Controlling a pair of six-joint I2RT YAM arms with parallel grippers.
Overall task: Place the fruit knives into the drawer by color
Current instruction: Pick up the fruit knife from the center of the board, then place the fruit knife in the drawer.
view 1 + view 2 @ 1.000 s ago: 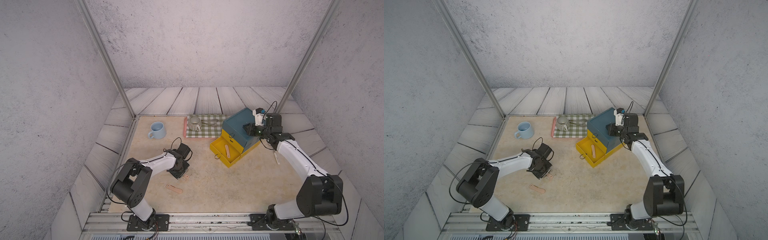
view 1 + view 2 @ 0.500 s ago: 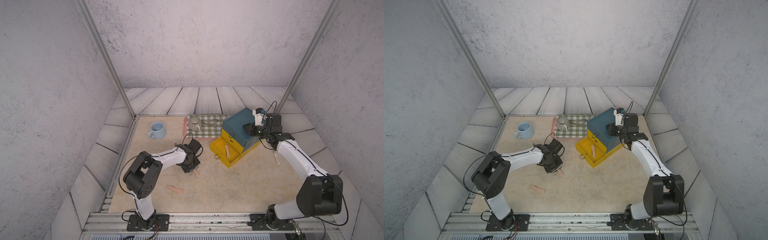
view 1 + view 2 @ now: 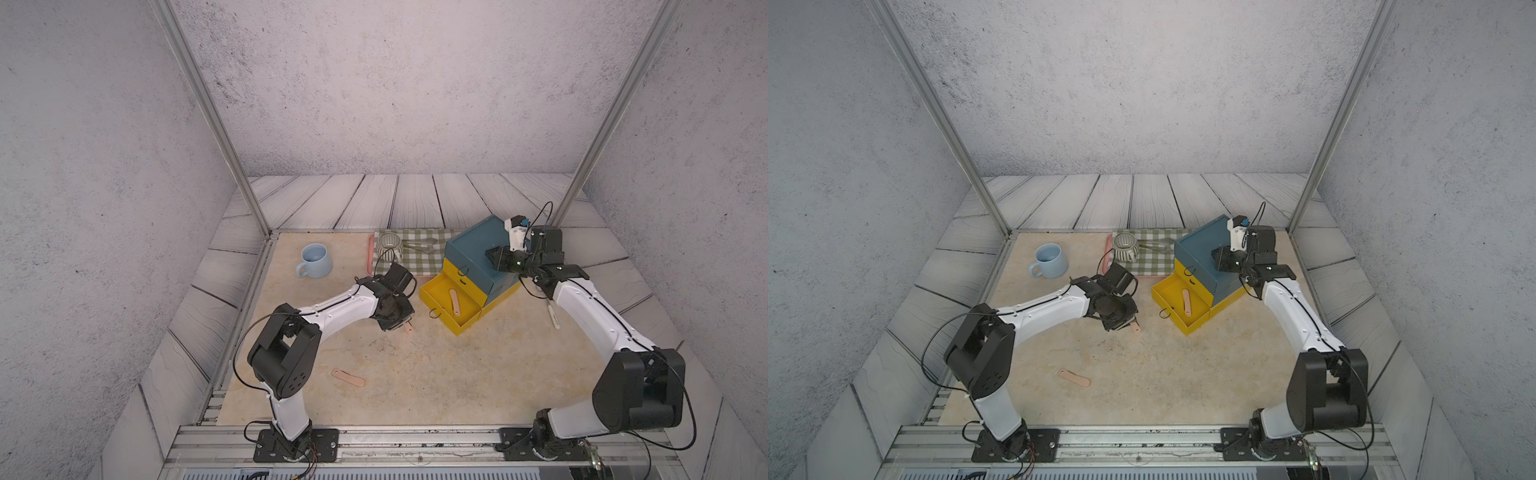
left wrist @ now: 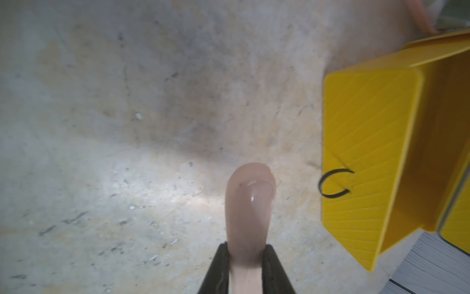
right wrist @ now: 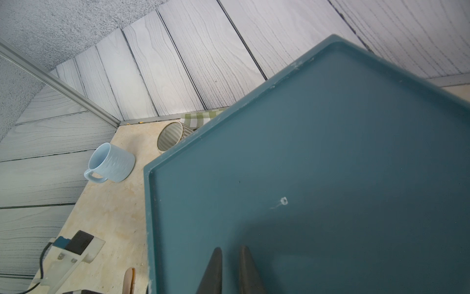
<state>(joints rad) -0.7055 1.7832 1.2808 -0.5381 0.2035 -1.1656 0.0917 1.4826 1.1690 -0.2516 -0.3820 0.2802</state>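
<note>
My left gripper (image 4: 246, 248) is shut on a salmon pink fruit knife (image 4: 250, 203), whose rounded end sticks out past the fingertips. In both top views it hangs low over the table just left of the drawer chest (image 3: 473, 245) (image 3: 1200, 249), whose bottom yellow drawer (image 3: 457, 328) (image 4: 368, 152) is pulled out. Inside lies one pink knife (image 3: 454, 300) (image 3: 1186, 301). Another pink knife (image 3: 348, 377) (image 3: 1074, 377) lies on the table toward the front. My right gripper (image 5: 230, 250) (image 3: 494, 257) rests on the chest's dark teal top (image 5: 330, 152), shut and holding nothing.
A pale blue mug (image 3: 316, 259) stands at the back left. Behind the left gripper, a striped cup (image 3: 390, 243) and metal cutlery (image 3: 419, 245) sit on a green checkered cloth (image 3: 419, 262). A thin white stick (image 3: 553, 318) lies right of the chest, under my right arm.
My left arm has swung right across the table with the pink knife, from mid-left to beside the open drawer. The right arm has not moved.
</note>
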